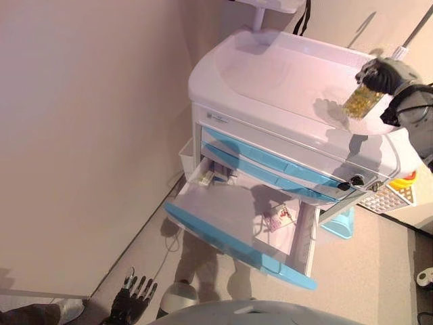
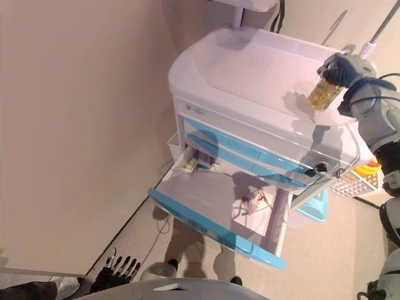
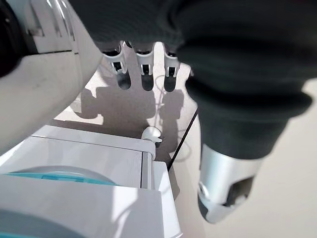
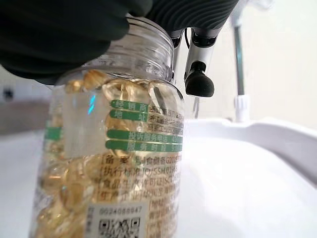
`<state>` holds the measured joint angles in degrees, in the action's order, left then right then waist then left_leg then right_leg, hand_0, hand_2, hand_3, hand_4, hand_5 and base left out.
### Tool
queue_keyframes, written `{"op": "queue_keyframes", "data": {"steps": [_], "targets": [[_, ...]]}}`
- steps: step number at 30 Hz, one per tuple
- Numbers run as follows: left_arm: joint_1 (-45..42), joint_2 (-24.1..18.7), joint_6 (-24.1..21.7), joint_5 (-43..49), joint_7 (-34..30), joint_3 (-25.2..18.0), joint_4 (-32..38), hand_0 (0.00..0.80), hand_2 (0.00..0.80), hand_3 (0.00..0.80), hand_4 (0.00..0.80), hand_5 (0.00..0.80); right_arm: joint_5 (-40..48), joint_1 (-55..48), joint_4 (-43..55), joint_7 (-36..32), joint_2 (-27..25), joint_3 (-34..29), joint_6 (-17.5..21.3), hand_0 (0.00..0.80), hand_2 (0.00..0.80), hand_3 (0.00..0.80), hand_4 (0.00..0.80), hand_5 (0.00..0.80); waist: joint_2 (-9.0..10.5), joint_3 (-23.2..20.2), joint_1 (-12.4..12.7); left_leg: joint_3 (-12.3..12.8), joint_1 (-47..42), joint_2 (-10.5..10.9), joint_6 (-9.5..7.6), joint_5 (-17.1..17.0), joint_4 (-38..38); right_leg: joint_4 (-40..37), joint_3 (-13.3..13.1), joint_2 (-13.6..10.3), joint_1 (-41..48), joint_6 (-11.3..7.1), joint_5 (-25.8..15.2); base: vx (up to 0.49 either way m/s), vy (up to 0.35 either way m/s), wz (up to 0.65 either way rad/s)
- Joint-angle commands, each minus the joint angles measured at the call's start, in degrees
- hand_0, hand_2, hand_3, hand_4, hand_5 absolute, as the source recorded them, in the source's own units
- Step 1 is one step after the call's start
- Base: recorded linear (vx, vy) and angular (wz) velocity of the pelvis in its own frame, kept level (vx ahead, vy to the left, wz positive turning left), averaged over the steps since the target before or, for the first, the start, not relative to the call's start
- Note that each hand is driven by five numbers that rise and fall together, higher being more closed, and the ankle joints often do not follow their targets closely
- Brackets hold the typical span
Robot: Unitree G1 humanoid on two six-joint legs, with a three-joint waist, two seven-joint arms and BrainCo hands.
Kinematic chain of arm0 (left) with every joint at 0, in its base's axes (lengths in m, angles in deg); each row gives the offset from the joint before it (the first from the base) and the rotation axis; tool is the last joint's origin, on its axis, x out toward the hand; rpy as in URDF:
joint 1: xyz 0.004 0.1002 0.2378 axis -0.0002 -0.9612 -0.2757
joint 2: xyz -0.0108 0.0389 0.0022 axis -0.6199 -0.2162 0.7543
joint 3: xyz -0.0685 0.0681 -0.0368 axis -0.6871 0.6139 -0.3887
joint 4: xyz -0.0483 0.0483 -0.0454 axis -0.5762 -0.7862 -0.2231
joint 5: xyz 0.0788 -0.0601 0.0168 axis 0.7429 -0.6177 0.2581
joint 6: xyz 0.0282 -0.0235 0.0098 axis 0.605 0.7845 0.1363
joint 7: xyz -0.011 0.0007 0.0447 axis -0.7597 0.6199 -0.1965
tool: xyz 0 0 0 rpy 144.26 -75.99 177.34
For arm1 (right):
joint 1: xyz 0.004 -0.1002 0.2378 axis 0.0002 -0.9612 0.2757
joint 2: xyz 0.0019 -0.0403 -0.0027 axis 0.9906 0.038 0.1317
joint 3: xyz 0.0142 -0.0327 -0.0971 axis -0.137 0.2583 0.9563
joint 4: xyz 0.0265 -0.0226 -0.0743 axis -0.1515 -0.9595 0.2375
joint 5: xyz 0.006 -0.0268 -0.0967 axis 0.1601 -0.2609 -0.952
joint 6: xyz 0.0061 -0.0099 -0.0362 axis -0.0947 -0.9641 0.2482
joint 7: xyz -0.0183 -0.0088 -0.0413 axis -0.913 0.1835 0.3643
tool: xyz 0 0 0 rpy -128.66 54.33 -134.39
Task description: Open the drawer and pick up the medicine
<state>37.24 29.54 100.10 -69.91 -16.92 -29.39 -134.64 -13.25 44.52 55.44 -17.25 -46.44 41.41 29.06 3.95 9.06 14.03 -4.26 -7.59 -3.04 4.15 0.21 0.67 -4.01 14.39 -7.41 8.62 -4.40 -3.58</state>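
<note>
My right hand (image 1: 380, 73) is shut on a clear medicine bottle (image 1: 360, 101) of yellow capsules, holding it by its top just above the right side of the white cart top (image 1: 284, 74). The right wrist view shows the medicine bottle (image 4: 109, 168) close up, with its green-striped label. The cart's bottom drawer (image 1: 233, 223), blue-fronted, stands pulled out; a small packet (image 1: 279, 217) lies inside it. My left hand (image 1: 132, 294) hangs open low beside the wall, away from the cart, and its fingers (image 3: 143, 74) are straight in the left wrist view.
Two shut blue drawers (image 1: 270, 162) sit above the open one. A wall (image 1: 88, 135) runs along the left. A white basket (image 1: 387, 198) with a yellow thing stands right of the cart, and a light-blue bin (image 1: 340, 223) sits on the floor.
</note>
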Motion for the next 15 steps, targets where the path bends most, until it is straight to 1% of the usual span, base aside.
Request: {"op": "queue_keyframes", "data": {"steps": [1,4,10,15], "targets": [[-0.5,-2.6,0.6,2.1,-1.2,0.0,0.5,0.000,0.000,0.000,0.000,0.000,-3.2,4.4,3.0,1.4,-0.5,2.7,1.6,0.800,0.800,0.800,0.800,0.800,0.61,-1.1,1.8,-2.1,3.3,0.9,-1.41,0.9,1.2,6.4,1.3,-1.2,1.0,-3.06,4.8,0.000,0.000,0.00],[-0.5,-2.6,0.6,2.6,-1.4,-0.2,0.6,0.000,0.000,0.000,0.000,0.000,-4.9,2.5,3.1,2.1,0.8,2.4,2.2,0.800,0.800,0.800,0.800,0.800,0.80,-1.0,2.1,-2.2,3.4,0.8,-1.44,0.9,1.3,6.3,1.5,-1.1,0.9,-3.08,4.8,0.000,0.000,0.00],[-0.7,-2.5,1.0,3.4,-1.0,-1.0,1.8,0.000,0.000,0.000,0.000,0.000,-7.1,-1.3,4.6,2.2,2.6,0.9,1.4,0.800,0.800,0.800,0.800,0.800,0.83,-0.7,2.5,-2.5,3.5,0.8,-1.60,0.9,1.3,6.5,1.5,-0.9,0.9,-3.09,4.7,0.000,0.000,0.00],[-0.7,-2.7,1.4,3.7,-0.4,-1.4,2.3,0.000,0.000,0.000,0.000,0.000,-9.3,-2.6,4.6,4.2,3.5,0.2,0.1,0.800,0.800,0.800,0.800,0.800,0.70,-0.6,2.7,-2.7,3.5,0.9,-1.69,0.8,1.2,6.5,1.4,-0.9,0.8,-3.19,4.6,-0.006,-0.004,0.03]]}}
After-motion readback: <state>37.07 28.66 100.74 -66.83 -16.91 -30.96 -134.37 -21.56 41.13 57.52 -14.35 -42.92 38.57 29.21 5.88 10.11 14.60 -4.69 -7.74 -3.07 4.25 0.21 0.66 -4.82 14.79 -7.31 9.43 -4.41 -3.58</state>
